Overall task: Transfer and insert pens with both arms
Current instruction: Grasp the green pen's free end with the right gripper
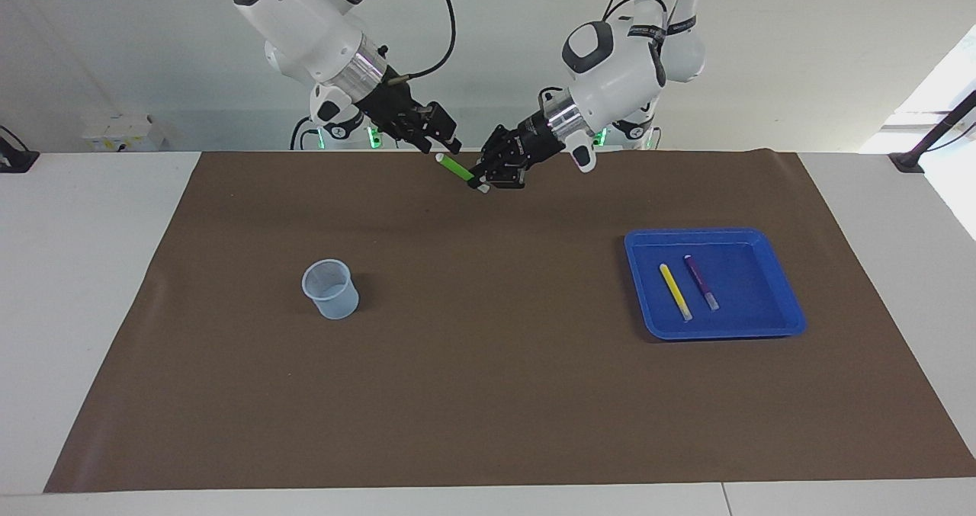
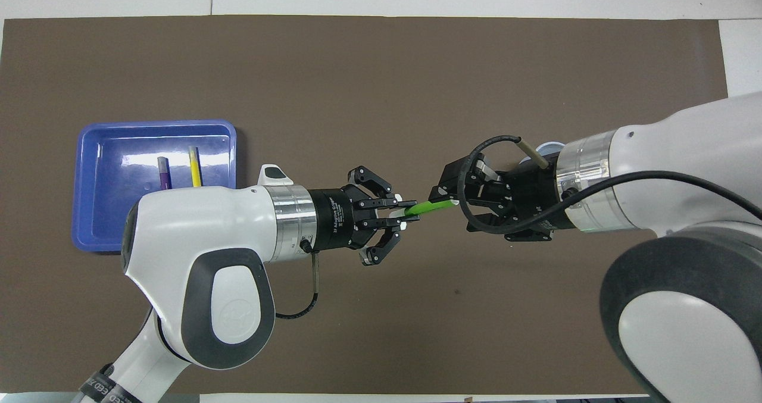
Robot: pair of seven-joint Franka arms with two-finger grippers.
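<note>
Green pen (image 1: 457, 170) is up in the air over the middle of the mat, tilted, pale tip aimed at the right arm. Left gripper (image 1: 483, 186) is clamped on its lower end; fingers closed around the barrel, clear in the overhead view (image 2: 402, 215). Right gripper (image 1: 448, 147) sits at the pen's free tip (image 2: 450, 200), fingers spread around it, no firm hold that I can see. Looks like mid-handover.

Handling guess: light, stiff, smooth plastic barrel, so it will pivot or slip if pinched near the tip. Right gripper should take it further down the green barrel, short of the left fingers, and square to the axis before the left lets go.

Yellow pen (image 1: 675, 291) and purple pen (image 1: 701, 281) lie side by side, apart, in the blue tray (image 1: 785, 319) toward the left arm's end. Clear cup (image 1: 330, 289) stands upright toward the right arm's end, nothing visible in it; probably the insert target.
</note>
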